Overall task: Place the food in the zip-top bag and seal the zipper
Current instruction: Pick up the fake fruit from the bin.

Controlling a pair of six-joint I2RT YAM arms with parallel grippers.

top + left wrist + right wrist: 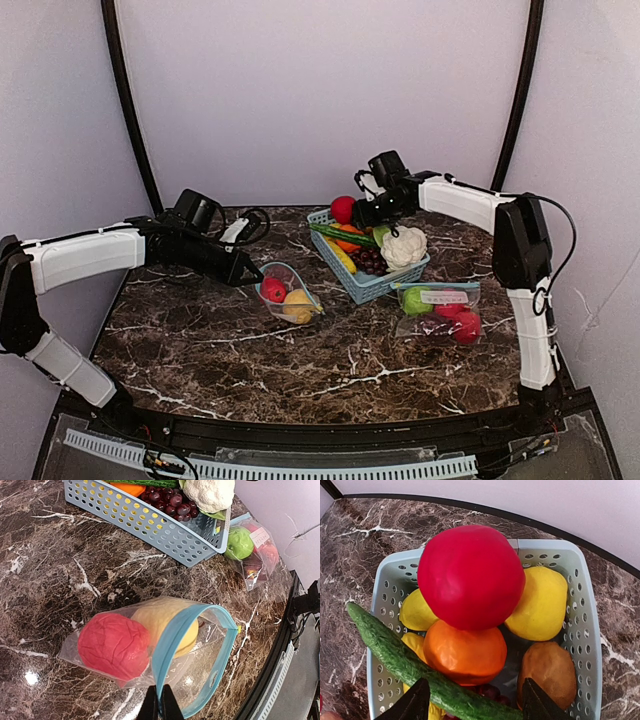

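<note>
Glossy red apple (470,575) tops the pale-blue basket (580,630) beyond the right gripper (475,702), jaws spread wide. The left gripper (160,707) pinches the zip-top bag (212,665) by its blue rim; red fruit (114,645) and yellow fruit (160,617) lie inside.

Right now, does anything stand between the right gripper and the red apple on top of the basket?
Nothing visible does. The apple tops the pile in the basket, uncovered, facing the open right gripper. The cucumber lies lower, nearer the gripper, not over it.
</note>
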